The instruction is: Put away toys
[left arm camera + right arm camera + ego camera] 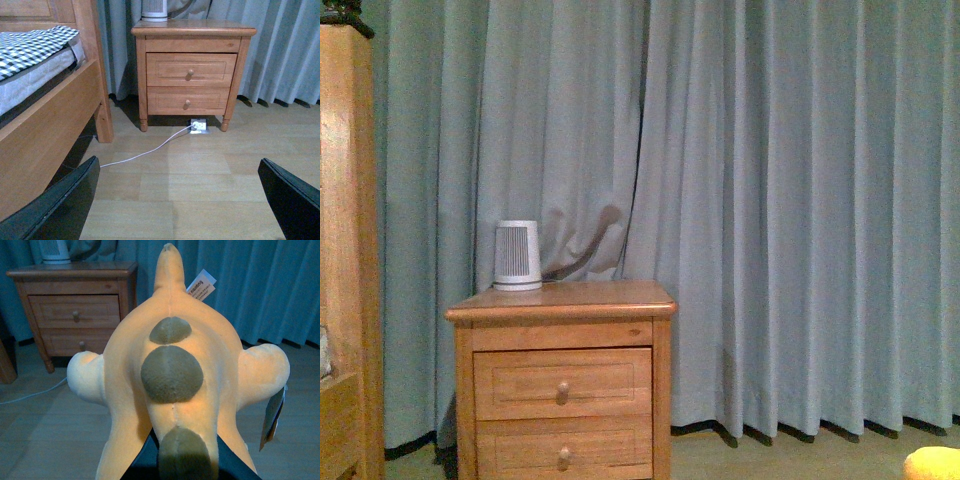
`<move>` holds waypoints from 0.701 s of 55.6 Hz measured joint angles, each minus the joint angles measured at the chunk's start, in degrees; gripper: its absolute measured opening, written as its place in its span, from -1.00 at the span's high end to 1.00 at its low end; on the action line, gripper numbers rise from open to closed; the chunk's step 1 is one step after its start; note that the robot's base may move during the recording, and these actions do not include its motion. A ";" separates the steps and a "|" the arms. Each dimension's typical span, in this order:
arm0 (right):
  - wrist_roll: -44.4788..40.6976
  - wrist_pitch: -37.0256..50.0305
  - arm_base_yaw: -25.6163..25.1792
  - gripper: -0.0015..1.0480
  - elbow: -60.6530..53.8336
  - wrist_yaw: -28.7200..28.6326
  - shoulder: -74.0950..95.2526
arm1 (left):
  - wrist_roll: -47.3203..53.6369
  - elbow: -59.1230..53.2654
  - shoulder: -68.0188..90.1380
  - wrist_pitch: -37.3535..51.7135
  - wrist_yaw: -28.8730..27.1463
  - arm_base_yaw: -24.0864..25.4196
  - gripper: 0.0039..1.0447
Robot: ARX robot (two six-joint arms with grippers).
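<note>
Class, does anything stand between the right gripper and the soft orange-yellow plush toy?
Nothing visible does. The right gripper has its black fingers against both sides of the soft orange-yellow plush toy, with nothing between them.

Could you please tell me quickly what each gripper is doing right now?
Left gripper: open, empty.
Right gripper: closed on the plush toy.

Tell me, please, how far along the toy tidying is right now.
Done: the right claw looks closed around the orange plush toy, which fills the right wrist view. In hand: seemingly carrying it; its yellow edge shows at the front view's lower right corner. The left claw hangs open and empty before the nightstand. Left: stowing it; no toy bin is visible.
</note>
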 joint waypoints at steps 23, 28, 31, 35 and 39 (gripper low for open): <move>0.00 0.00 0.00 0.87 0.00 0.00 0.02 | 0.00 0.00 0.02 0.00 -0.02 0.00 -0.89; 0.00 0.00 0.00 0.87 0.00 -0.02 0.02 | 0.00 0.00 0.00 0.00 0.00 0.00 -0.89; 0.00 0.00 0.00 0.87 0.00 -0.02 0.02 | 0.00 0.00 0.00 0.00 0.00 0.00 -0.89; 0.00 0.00 0.00 0.87 0.00 0.00 0.02 | 0.00 0.00 0.00 0.00 0.00 0.00 -0.89; 0.00 0.00 0.00 0.87 0.00 0.00 0.02 | 0.00 0.00 0.00 0.00 0.00 0.00 -0.89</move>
